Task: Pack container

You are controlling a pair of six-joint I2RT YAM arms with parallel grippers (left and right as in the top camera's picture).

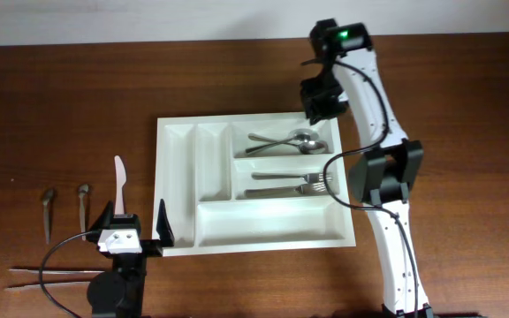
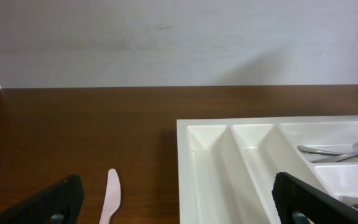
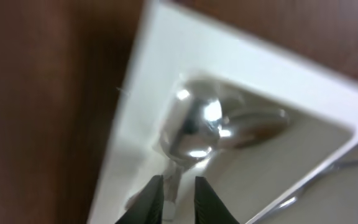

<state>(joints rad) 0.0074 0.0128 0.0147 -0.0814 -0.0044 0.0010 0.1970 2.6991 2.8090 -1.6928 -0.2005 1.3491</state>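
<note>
Right wrist: right claw nearly together over spoons in tray, grip unclear; left claw apart.

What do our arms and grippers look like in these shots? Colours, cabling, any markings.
Right arm: white links, black joint housings, thin black cable looping alongside, green LED lit on the black wrist module. Left arm: black base joint, black cable trailing left. Left gripper: white body, black fingers. Right gripper: slim black fingers. No legible markings.
</note>
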